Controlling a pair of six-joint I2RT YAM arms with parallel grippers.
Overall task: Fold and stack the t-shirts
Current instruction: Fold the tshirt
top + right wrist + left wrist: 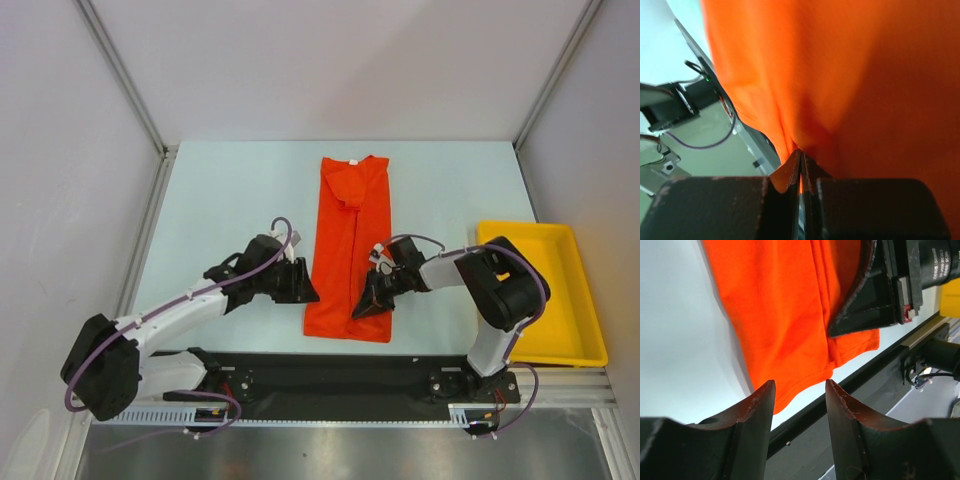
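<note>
1. Right end effector [801, 155]: fingers pressed together, pinching a raised fold of the shirt [345, 240] near its near-right corner.
2. Left end effector [799, 387]: fingers spread, holding nothing, just beside the shirt's left edge close to the hem.
3. Shirt: orange-red, folded lengthwise into a long narrow strip. It lies mid-desk [230, 200] between the two arms, collar at the far end, hem toward the arm bases.
4. Tray [585, 335]: yellow, at the desk's right edge, apart from the shirt.

The t-shirt [345, 225] lies folded, left hand [303, 288] beside, right hand [370, 303] atop.
</note>
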